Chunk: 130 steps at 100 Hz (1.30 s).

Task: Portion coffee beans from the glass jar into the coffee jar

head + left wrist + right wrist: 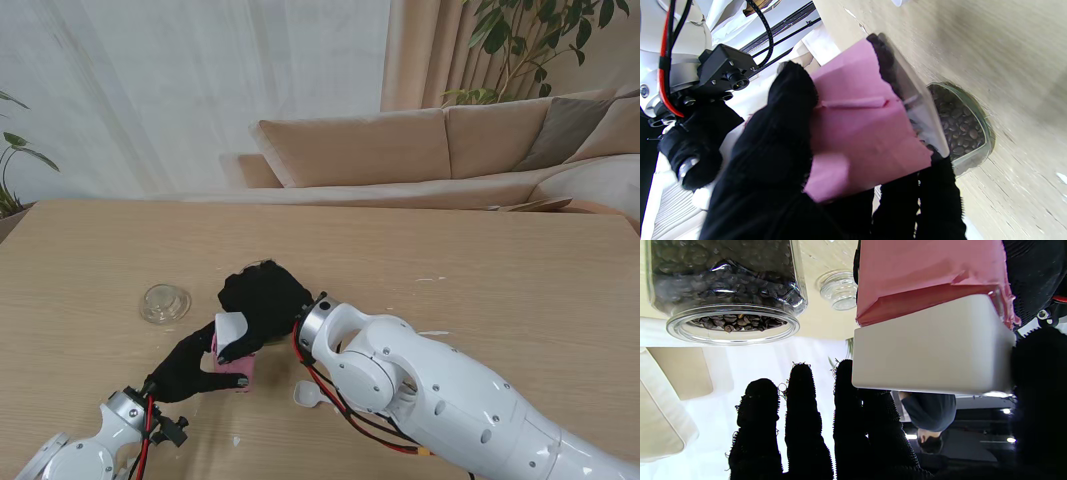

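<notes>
Both hands met at the pink coffee jar [236, 372]: my left hand [190, 368] gripped its body, my right hand [262, 305] pinched its white lid [230, 329].

L hand [195, 368] fingers clamped round sth; R hand [262, 300] fingers curled, thumb opposed.

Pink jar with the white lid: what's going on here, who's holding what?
The left hand holds the pink-wrapped coffee jar by its body. The right hand grips that jar's white lid between fingers and thumb. The clear glass jar of coffee beans stands open beside them, and its round glass lid lies apart on the wooden table. The coffee jar is capped, so no portioning yet.
</notes>
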Each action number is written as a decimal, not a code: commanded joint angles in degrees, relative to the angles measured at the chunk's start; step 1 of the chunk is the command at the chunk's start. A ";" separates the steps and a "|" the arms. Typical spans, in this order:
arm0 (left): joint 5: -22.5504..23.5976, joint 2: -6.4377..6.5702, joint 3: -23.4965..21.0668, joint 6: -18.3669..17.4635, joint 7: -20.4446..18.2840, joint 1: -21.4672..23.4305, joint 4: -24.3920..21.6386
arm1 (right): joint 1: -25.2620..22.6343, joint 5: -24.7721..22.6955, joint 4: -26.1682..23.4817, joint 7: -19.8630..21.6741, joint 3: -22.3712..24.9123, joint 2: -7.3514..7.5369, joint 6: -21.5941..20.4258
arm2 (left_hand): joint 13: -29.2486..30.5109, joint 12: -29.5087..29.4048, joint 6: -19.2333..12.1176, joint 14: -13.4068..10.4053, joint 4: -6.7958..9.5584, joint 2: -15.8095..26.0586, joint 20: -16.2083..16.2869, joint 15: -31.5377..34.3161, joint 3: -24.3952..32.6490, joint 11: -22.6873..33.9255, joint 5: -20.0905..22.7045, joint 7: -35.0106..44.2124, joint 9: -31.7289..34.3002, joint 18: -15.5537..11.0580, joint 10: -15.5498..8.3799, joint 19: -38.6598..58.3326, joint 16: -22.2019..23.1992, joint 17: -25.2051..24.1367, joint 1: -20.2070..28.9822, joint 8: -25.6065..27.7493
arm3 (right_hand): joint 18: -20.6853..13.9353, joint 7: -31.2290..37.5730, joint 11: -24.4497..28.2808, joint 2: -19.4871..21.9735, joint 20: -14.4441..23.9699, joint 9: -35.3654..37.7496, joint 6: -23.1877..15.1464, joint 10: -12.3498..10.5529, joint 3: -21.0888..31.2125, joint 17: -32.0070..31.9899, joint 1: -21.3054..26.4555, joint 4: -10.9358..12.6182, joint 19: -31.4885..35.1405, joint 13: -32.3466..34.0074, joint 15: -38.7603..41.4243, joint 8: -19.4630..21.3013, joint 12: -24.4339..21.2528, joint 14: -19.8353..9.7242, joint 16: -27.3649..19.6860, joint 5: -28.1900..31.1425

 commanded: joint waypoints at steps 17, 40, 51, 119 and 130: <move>0.51 -0.69 0.52 -0.63 -0.34 0.28 -0.65 | -1.77 1.70 -2.42 3.26 1.47 0.20 0.39 | 1.12 4.74 -9.43 0.66 4.11 11.01 5.98 4.22 10.50 11.01 3.88 10.70 3.99 -0.24 -3.39 9.00 2.53 2.56 10.78 3.19 | 2.13 -27.12 -6.16 8.02 0.75 -3.79 -2.83 3.46 5.26 -0.18 2.68 2.30 0.96 0.23 -2.37 -19.43 -5.37 3.36 0.48 -13.44; 0.14 -0.80 0.34 -0.88 -0.04 0.16 -0.48 | -3.64 3.56 -4.74 6.38 3.51 1.16 -1.31 | 0.89 4.50 -9.42 0.64 4.08 11.01 5.66 3.53 10.56 10.66 3.80 10.60 3.81 -0.28 -3.54 8.21 2.09 2.38 10.76 3.13 | 1.92 -38.01 -8.43 6.13 0.48 -6.54 -1.72 3.82 5.80 -1.03 8.39 3.48 -0.19 -0.32 -4.34 -26.83 -8.91 2.32 -0.22 -19.47; 0.00 -0.87 0.30 -1.22 0.22 0.11 -0.36 | -3.35 4.05 -4.59 7.57 3.11 1.40 -1.40 | 0.91 4.47 -9.43 0.65 4.10 10.94 5.66 3.52 10.60 10.64 3.80 10.62 3.84 -0.28 -3.63 8.18 2.10 2.39 10.81 3.14 | 1.36 -37.05 -6.52 4.94 0.70 -6.68 -0.06 3.94 9.18 -0.50 9.17 4.40 -0.07 0.23 -3.94 -26.28 -8.53 2.03 0.09 -18.63; -1.10 -1.08 -0.09 -1.34 0.68 0.57 -0.63 | -3.69 6.53 -1.73 1.44 2.51 -0.47 -0.92 | -6.89 -10.45 -8.37 -2.53 4.48 11.34 -1.91 -8.73 14.22 11.99 1.42 0.35 -9.19 -0.48 -4.62 -6.16 -11.12 -3.53 1.06 -2.14 | -2.00 3.32 12.17 -4.50 -0.66 18.33 -14.69 -3.09 24.75 24.17 24.58 -1.56 16.72 25.97 21.19 -16.73 6.76 -3.01 9.46 -5.38; -1.66 -1.06 -0.11 -1.54 0.47 0.63 -0.59 | -4.70 6.91 -2.49 1.58 3.56 -0.32 -0.77 | -10.54 -19.52 -8.44 -3.50 5.51 11.54 -5.15 -14.79 17.92 10.27 0.16 -5.58 -14.24 -0.96 -5.29 -12.87 -14.94 -6.58 -4.74 -5.68 | -1.57 4.14 11.78 -3.96 -0.86 20.19 -15.35 -2.84 25.07 25.13 25.95 -1.85 16.92 27.39 21.39 -16.87 6.50 -3.00 9.37 -2.97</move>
